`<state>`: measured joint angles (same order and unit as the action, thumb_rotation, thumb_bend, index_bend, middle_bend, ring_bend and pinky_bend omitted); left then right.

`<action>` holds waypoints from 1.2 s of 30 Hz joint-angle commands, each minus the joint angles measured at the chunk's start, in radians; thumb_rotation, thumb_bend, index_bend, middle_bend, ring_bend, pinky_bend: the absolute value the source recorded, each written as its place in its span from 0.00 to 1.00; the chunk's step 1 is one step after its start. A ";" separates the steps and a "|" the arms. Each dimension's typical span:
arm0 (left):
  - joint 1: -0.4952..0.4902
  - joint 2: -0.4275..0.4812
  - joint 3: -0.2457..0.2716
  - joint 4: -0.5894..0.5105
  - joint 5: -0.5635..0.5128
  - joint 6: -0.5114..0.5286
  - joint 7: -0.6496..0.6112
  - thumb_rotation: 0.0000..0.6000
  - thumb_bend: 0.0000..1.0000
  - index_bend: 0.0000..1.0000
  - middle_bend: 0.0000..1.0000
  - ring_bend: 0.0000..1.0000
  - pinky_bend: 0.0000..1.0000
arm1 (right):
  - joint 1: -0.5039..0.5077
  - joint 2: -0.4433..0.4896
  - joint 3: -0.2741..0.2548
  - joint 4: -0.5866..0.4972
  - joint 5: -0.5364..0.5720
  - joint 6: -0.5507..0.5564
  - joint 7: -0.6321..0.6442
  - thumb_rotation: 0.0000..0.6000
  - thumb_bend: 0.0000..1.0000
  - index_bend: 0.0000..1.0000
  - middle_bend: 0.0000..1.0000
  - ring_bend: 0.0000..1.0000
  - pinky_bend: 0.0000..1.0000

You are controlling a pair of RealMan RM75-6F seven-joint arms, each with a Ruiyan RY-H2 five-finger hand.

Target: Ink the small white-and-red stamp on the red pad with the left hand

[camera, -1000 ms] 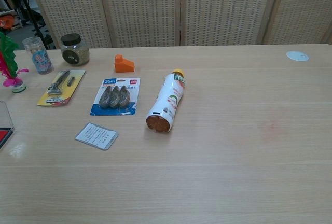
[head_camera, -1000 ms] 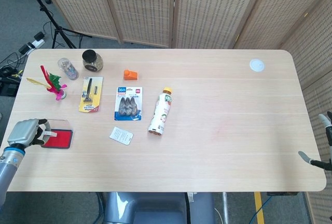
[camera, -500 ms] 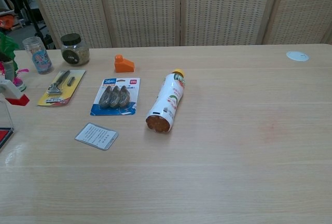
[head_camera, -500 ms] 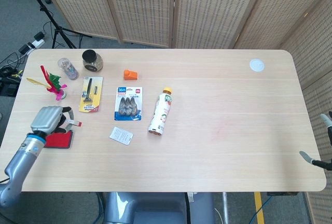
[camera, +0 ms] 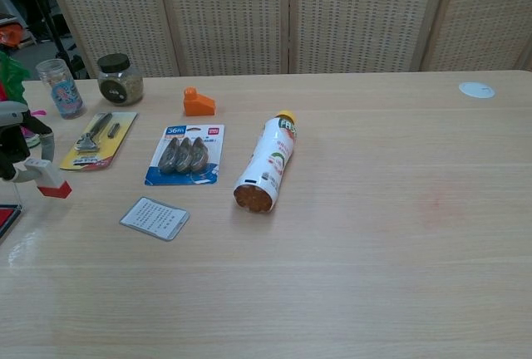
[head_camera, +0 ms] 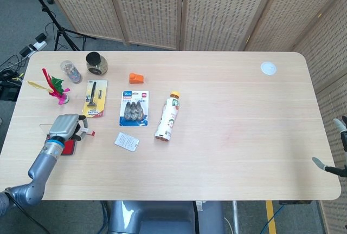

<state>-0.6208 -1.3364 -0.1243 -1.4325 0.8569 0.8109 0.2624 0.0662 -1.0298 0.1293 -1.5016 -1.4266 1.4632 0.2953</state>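
Left robot hand [head_camera: 66,127] sits near the left edge of the surface [head_camera: 227,153], pinching the small white-and-red stamp [camera: 48,179] between its fingers, red end pointing toward the middle of the surface. A second ago this hand was right over the red pad [head_camera: 69,146] at that same edge, stamp low against it; half a second ago it had lifted and drifted inward. Now the stamp is carried clear of the pad, off its inner side, not touching it.

My read: the inking press looks done and I'm lowering the stamp beside the pad. I can't confirm ink on the face from here.

Hard to see: the pad is mostly under my hand and forearm in the head view, only a red sliver showing. In the chest view it is cut off at the left frame edge, just a red corner [camera: 7,216]. The stamp's face is too small to judge in either view.

Right robot hand [head_camera: 332,166]: only dark fingertips poke in at the right edge of the head view, well apart from everything. It's spread open.

Other items, the lying bottle [head_camera: 168,117], blister pack [head_camera: 134,108] and small card [head_camera: 126,141], haven't shifted.
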 commanded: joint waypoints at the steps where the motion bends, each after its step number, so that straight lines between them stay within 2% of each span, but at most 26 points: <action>1: -0.003 -0.001 0.007 0.002 -0.012 -0.011 0.003 1.00 0.37 0.61 1.00 0.94 0.86 | 0.001 0.000 -0.002 -0.002 -0.002 -0.002 0.001 1.00 0.00 0.01 0.00 0.00 0.00; 26: -0.010 -0.077 0.041 0.054 0.000 0.013 0.020 1.00 0.37 0.61 1.00 0.94 0.87 | 0.003 0.001 -0.002 0.000 0.003 -0.009 0.002 1.00 0.00 0.01 0.00 0.00 0.00; 32: -0.009 -0.071 0.045 0.047 0.004 0.015 0.024 1.00 0.37 0.51 1.00 0.94 0.87 | 0.003 0.001 -0.001 -0.001 0.004 -0.009 0.003 1.00 0.00 0.00 0.00 0.00 0.00; 36: -0.012 -0.067 0.047 0.043 -0.004 0.007 0.030 1.00 0.37 0.49 1.00 0.94 0.86 | 0.002 0.001 0.000 -0.002 0.005 -0.008 0.003 1.00 0.00 0.00 0.00 0.00 0.00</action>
<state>-0.6321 -1.4043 -0.0776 -1.3893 0.8537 0.8187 0.2923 0.0683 -1.0283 0.1289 -1.5034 -1.4217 1.4557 0.2985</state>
